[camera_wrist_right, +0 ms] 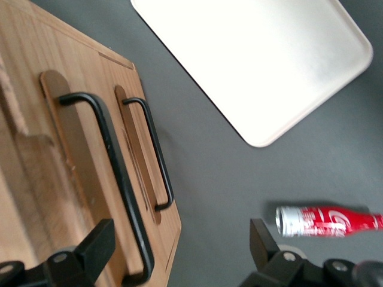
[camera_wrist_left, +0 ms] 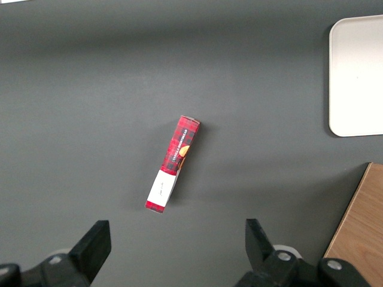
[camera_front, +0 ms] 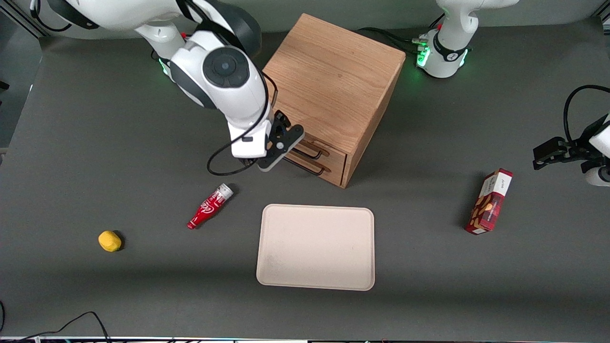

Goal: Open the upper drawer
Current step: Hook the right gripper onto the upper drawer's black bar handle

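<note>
At cabinet (camera_front: 333,90) front: gripper (camera_wrist_right: 179,254) spread wide, empty, just off end of upper drawer (camera_wrist_right: 36,161) handle (camera_wrist_right: 114,173). Two drawers, both closed, two black handles. Bare mat between cabinet and one tray (camera_front: 316,247). One bottle (camera_front: 209,206), one lemon (camera_front: 109,240), one box (camera_front: 490,201).

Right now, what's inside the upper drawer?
Cannot be seen: the upper drawer is shut flush in the cabinet, so only its wood front and black handle show. The gripper hovers open in front of that handle, not yet around it.
</note>
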You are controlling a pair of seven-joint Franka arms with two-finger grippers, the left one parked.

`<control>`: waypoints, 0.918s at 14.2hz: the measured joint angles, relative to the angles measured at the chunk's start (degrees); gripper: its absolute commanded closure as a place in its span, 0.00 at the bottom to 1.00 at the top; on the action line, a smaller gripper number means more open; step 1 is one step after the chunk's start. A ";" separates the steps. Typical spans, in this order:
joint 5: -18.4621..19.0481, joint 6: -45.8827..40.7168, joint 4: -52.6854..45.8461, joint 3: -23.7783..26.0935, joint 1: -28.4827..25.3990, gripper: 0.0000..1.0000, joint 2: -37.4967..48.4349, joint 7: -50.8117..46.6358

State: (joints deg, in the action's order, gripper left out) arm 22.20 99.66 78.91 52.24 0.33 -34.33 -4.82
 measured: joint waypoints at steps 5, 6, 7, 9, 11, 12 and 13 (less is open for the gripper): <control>0.04 3.77 1.31 0.10 -0.01 0.00 -3.78 2.07; 0.04 3.97 1.30 0.11 0.01 0.00 -3.85 3.12; 0.04 4.04 1.30 0.11 0.01 0.00 -3.86 3.82; 0.04 4.13 1.30 0.13 0.01 0.00 -3.86 4.71; -0.57 4.16 1.22 0.42 0.17 0.00 -3.86 5.47; -0.80 4.16 1.22 0.64 0.29 0.00 -3.86 5.90; -1.06 4.18 1.20 0.71 0.34 0.00 -3.86 6.62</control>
State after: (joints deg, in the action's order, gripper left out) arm 21.15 103.83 80.11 52.95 0.68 -38.18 1.79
